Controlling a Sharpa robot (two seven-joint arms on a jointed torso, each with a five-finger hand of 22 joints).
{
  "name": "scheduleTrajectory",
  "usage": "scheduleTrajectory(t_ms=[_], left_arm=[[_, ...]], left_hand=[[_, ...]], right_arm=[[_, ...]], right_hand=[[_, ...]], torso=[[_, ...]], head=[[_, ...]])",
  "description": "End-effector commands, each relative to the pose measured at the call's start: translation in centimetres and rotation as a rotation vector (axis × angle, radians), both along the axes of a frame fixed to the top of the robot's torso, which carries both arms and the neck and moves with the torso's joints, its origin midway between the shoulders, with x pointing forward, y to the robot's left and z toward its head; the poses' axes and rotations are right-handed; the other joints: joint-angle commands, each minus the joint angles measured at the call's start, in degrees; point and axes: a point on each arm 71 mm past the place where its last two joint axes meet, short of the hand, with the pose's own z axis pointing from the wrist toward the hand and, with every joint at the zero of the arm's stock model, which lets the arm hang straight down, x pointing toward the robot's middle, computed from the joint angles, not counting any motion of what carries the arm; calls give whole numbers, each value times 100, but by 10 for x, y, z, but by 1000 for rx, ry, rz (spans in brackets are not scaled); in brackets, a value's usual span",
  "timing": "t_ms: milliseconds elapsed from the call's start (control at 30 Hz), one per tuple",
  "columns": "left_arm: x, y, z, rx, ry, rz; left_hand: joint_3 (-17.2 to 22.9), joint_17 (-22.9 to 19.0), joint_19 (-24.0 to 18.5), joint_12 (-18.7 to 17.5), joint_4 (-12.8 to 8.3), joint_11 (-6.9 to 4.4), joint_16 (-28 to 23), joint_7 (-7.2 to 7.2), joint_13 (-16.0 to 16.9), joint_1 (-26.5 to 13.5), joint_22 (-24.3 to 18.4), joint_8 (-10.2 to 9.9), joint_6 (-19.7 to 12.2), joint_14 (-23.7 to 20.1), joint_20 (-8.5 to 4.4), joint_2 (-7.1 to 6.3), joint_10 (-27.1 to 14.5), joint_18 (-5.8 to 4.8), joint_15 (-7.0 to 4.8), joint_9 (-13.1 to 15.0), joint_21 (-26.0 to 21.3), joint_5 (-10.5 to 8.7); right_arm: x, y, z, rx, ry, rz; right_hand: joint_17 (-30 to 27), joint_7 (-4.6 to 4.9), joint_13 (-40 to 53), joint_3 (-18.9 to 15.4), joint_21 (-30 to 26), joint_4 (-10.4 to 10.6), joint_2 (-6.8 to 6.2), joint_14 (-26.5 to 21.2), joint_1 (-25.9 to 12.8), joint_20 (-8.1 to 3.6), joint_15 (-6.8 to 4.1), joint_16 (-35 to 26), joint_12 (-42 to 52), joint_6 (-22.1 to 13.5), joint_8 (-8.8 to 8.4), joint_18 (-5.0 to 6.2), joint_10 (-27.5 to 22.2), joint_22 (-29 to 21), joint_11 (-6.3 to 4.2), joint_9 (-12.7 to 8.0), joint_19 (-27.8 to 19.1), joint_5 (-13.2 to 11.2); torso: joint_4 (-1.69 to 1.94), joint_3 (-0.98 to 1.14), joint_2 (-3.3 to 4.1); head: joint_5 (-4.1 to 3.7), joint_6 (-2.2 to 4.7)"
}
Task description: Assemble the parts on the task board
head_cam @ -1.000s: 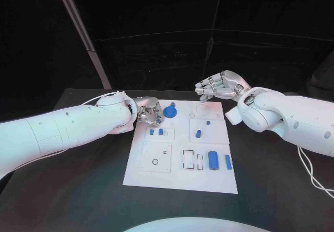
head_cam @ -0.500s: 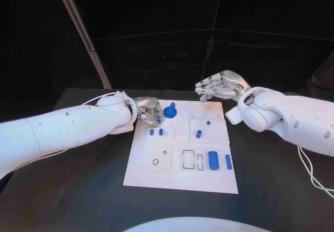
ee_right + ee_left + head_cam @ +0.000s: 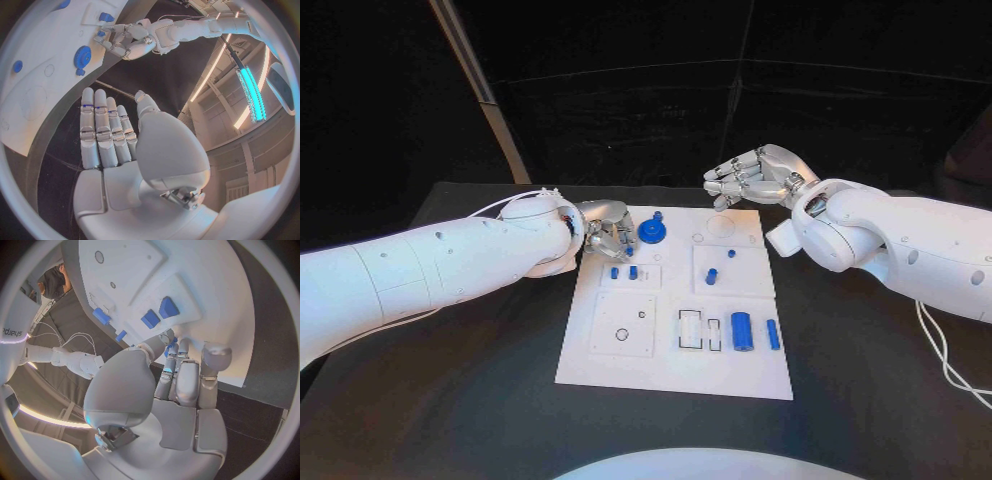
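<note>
Left hand [image 3: 606,232] fingers [image 3: 169,371] pinch a small blue part [image 3: 170,347]; right hand [image 3: 759,176] empty.

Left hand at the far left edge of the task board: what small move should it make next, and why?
Probably a small, slow reach of the left hand toward the blue gear-shaped part beside it. Its fingers are curled at the edge of the task board, and a bit of blue shows among them, but whether they hold a part is unclear. The right hand hovers open beyond the board.
</note>
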Motion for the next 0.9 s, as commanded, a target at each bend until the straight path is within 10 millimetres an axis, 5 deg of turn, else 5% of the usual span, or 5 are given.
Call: scheduleTrajectory(t_ms=[33,233,400,733,900], left_arm=[[0,0,1,-3,4,6],[0,3,1,-9,-5,11],[0,11,5,-66,-24,35],[-6,46,20,-467,22,119],[-11,62,30,-825,101,194]], left_hand=[[-37,-10,-29,-26,-12,-5,-36,7,-1,5,-5,-24,-36,-23,4,-57,-39,-69,13,4,-15,-25],[-47,-28,-33,-36,-18,5,-41,14,0,13,-4,-37,-43,-28,11,-62,-82,-68,19,6,-19,-25],[-121,-145,-204,-193,-62,96,-79,52,-16,69,-336,-315,-410,-60,63,-107,-564,-1,86,-6,-342,-24],[-264,-757,-622,-179,-100,217,-365,214,16,280,-1196,-510,-474,-278,161,23,-1167,176,182,25,-1205,0],[-258,-2212,-1083,145,-45,209,-1145,220,70,245,-1655,-467,-252,-992,183,149,-940,261,194,34,-1773,6]], right_arm=[[0,1,1,4,-3,13],[0,0,1,1,1,6],[2,-5,-2,-66,-1,9],[-2,-24,-7,-475,-136,44],[-11,-27,-13,-667,-205,51]], right_hand=[[-9,4,-7,-4,-31,-32,71,-44,-6,50,-10,-32,-8,-53,38,20,-24,-9,-5,8,7,2],[-9,6,-9,-6,-36,-32,71,-47,-9,51,-8,-34,-9,-56,40,20,-28,-12,-4,8,6,0],[-3,-15,-38,86,-58,-182,112,-31,196,35,-27,-33,-18,9,107,28,-89,-29,-17,21,40,-180],[628,-275,-117,586,956,-631,75,1296,730,-475,-481,971,191,523,215,24,59,519,-326,16,1108,-596],[1248,-340,-123,938,1534,-653,11,1258,675,-564,-557,1879,228,674,119,-2,107,909,-386,-7,1169,-802]], torso=[[1,-1,0],[0,-3,3],[4,-8,-1],[-11,-1,-6],[-23,8,-12]], head=[[2,4],[1,17],[-20,26],[-60,98],[-122,158]])
